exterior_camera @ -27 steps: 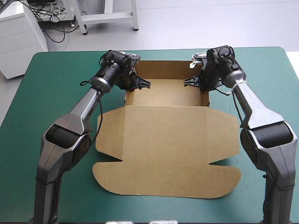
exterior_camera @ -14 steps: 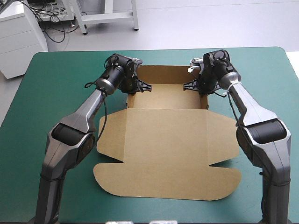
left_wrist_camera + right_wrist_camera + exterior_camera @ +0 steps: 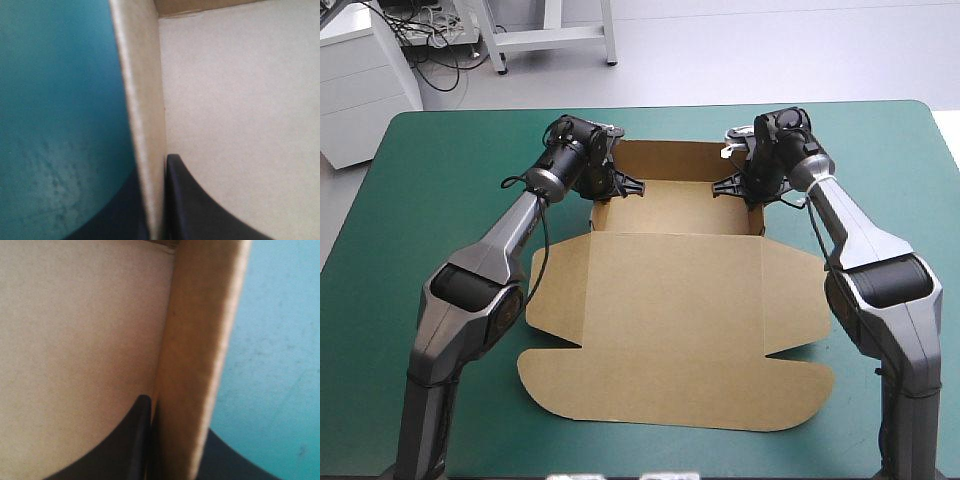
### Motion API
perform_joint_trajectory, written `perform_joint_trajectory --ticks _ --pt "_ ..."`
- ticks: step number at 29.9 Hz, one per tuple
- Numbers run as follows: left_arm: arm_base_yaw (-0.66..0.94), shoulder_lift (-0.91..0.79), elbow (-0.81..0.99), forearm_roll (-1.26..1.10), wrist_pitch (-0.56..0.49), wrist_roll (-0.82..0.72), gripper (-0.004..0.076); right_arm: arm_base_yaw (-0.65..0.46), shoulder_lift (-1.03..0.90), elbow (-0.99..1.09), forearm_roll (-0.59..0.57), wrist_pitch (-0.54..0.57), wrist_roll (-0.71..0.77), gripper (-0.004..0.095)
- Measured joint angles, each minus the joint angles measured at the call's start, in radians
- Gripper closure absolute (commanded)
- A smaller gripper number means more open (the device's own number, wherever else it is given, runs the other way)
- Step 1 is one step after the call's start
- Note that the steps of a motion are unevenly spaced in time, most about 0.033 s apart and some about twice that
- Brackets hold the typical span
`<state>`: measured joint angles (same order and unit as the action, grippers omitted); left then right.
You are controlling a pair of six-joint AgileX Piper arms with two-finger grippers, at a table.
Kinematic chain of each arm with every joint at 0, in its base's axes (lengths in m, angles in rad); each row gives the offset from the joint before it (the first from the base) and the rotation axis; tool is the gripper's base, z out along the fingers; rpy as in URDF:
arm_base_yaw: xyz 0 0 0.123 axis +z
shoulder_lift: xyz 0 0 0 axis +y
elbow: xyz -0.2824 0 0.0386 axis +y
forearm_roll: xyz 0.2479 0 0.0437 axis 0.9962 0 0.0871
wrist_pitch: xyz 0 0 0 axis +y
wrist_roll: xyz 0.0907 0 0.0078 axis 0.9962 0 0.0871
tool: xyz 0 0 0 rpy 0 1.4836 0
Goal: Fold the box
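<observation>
The brown box point(image 3: 675, 310) lies as an open tray at the far side, its lid flat toward the near edge. My left gripper point(image 3: 607, 190) straddles the tray's left wall point(image 3: 142, 125), one black finger point(image 3: 190, 210) inside the tray and the other outside, shut on it. My right gripper point(image 3: 750, 190) straddles the right wall point(image 3: 200, 355) too but is opening, its inner finger point(image 3: 135, 445) against the tray floor side. Both walls stand upright between the fingers, and the back wall point(image 3: 670, 155) is raised too.
The teal-green cover point(image 3: 440, 180) shows on both sides of the box and beyond it. The lid's rounded flaps point(image 3: 800, 385) reach close to the near edge of the table.
Both wrists shifted a little on the side walls and the box slid slightly toward the near edge. Since just before, hardly anything has moved.
</observation>
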<state>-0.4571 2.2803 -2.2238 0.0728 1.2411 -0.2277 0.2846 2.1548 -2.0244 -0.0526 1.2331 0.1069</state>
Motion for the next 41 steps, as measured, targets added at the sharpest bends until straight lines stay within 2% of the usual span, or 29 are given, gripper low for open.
perform_joint_trajectory --ticks 2,6,8,9,19,31,37,41 --pt "0.0 0.0 0.0 0.001 -0.002 0.011 0.0589 0.0 -0.003 0.0 0.0 0.003 -0.015 0.0533" --pt "0.002 0.001 0.003 0.006 -0.005 0.043 0.0337 -0.001 -0.017 0.0 0.002 0.0 -0.026 0.0351" --pt "0.003 -0.001 0.004 0.01 -0.009 0.051 0.0234 -0.002 -0.028 0.0 -0.001 -0.001 -0.026 0.0317" --pt "0.004 -0.002 0.004 0.013 -0.01 0.054 0.0209 -0.003 -0.033 0.0 -0.003 -0.001 -0.026 0.0317" --pt "0.008 -0.056 0.016 0.03 -0.003 0.055 0.0201 -0.007 -0.07 0.0 0.035 -0.001 -0.025 0.0316" --pt "0.001 -0.284 0.016 0.098 0.009 0.072 0.0201 -0.007 -0.154 0.0 0.085 0.008 -0.029 0.0315" --pt "-0.044 -0.394 0.041 0.13 0.016 0.094 0.0201 -0.007 -0.229 0.0 0.086 0.01 -0.053 0.0221" --pt "-0.092 -0.485 0.139 0.17 0.016 0.098 0.0201 -0.007 -0.262 0.0 0.084 0.013 -0.075 0.0196"
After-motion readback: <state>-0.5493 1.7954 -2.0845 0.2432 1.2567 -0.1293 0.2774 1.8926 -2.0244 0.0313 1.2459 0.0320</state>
